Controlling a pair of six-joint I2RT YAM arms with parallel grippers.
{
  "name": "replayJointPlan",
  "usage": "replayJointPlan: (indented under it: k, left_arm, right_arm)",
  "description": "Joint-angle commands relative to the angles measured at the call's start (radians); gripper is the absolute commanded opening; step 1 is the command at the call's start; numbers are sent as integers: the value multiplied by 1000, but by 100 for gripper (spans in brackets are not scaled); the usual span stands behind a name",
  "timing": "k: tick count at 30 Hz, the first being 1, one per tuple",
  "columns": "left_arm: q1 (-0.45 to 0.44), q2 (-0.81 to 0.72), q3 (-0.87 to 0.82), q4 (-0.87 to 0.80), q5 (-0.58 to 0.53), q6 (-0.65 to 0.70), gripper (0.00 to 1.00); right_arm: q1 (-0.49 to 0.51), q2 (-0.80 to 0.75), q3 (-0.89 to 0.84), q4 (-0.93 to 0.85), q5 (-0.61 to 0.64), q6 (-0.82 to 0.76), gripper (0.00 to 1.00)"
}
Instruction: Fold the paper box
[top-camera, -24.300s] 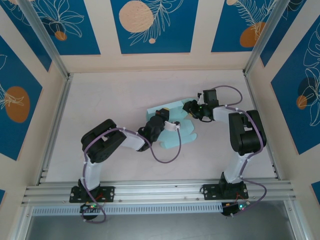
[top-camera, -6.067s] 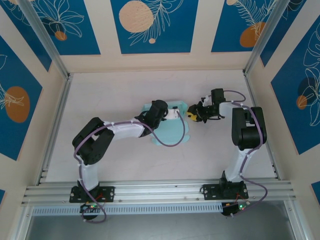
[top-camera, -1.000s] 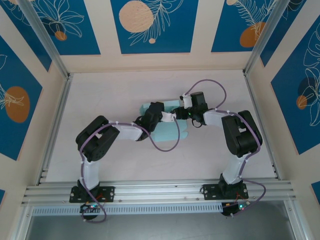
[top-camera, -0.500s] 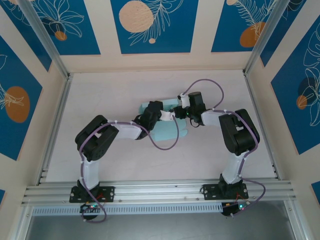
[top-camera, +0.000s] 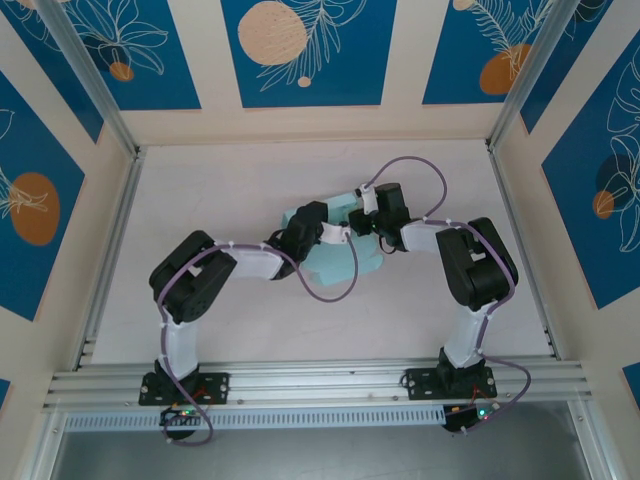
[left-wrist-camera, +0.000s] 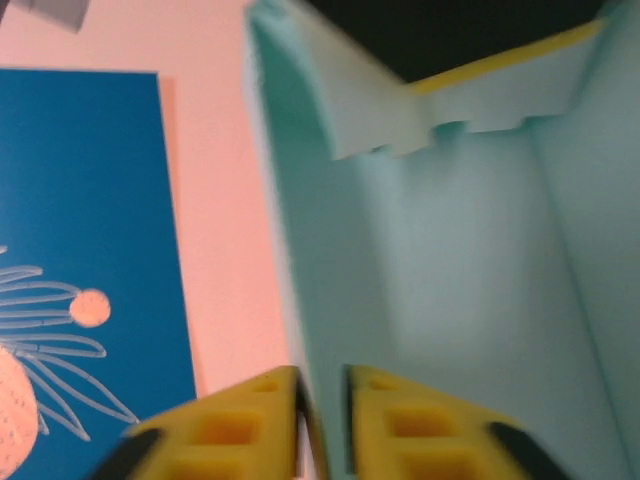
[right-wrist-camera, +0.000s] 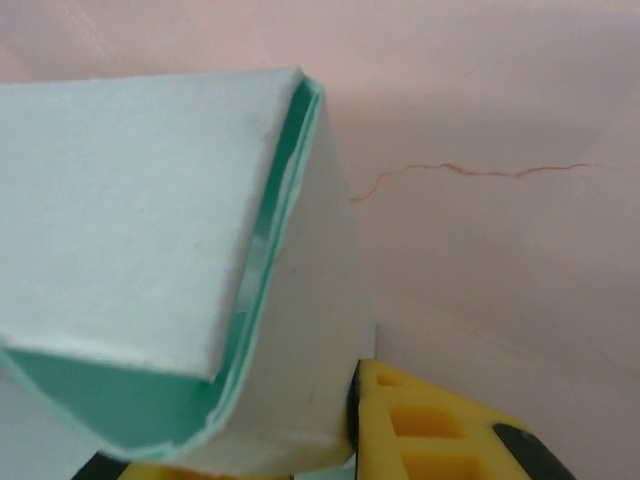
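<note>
The paper box (top-camera: 335, 265) is pale mint card, partly folded, lying mid-table between both arms. My left gripper (top-camera: 336, 236) reaches it from the left. In the left wrist view the yellow fingertips (left-wrist-camera: 250, 415) stand slightly apart around one upright wall of the paper box (left-wrist-camera: 450, 260), with a thin gap at the right pad, so my left gripper (left-wrist-camera: 322, 385) is narrowly open. My right gripper (top-camera: 356, 222) comes from the right. In its wrist view a doubled flap of the paper box (right-wrist-camera: 130, 220) fills my right gripper (right-wrist-camera: 250, 445), pressed against the right finger (right-wrist-camera: 430, 430).
The pale table (top-camera: 220, 200) is boxed in by walls with blue flower panels (left-wrist-camera: 80, 250). An aluminium rail (top-camera: 320, 385) runs along the near edge. Purple cables (top-camera: 330, 290) loop over the box and beside both wrists.
The left jaws have parted a little off the card wall. The right jaws have closed onto the flap, and the right wrist has shifted slightly left.
</note>
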Motion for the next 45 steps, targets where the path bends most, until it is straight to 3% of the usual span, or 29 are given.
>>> replayJointPlan:
  k: [1,3,8,14,20,24,27,31,36,45]
  left_arm:
    - [-38,-25,-36,-123,121,-22,45]
    - [-42,-42,-38,-117,111,-43,53]
    - [-56,-123,-54,-133,119,-112,62]
    - [-84,-316,-95,-210,133,-324,74]
    - [-74,-502,-136,-215,-24,-680,77]
    - [-19,-597,-88,-400,-93,-1021,76]
    - [82,-647,-44,-583,-12,-1337,73]
    - [229,-689,-61,-636,236,-1663,68]
    - [246,-665,-49,-625,272,-1691,66]
    - [251,-487,124,-736,234,-1679,46]
  right_arm:
    - [0,2,48,116,27,11,14]
    - [2,4,49,115,28,8,14]
    - [8,4,51,111,39,-1,13]
    - [17,2,49,109,57,-10,12]
    - [43,-13,29,116,96,-32,12]
    - [67,-33,3,126,141,-53,12]
    - [78,-48,-16,127,158,-53,11]
    - [91,-82,-50,122,168,-41,11]
    - [131,-121,-101,128,212,-46,11]
    - [176,-131,-125,133,247,-46,11]
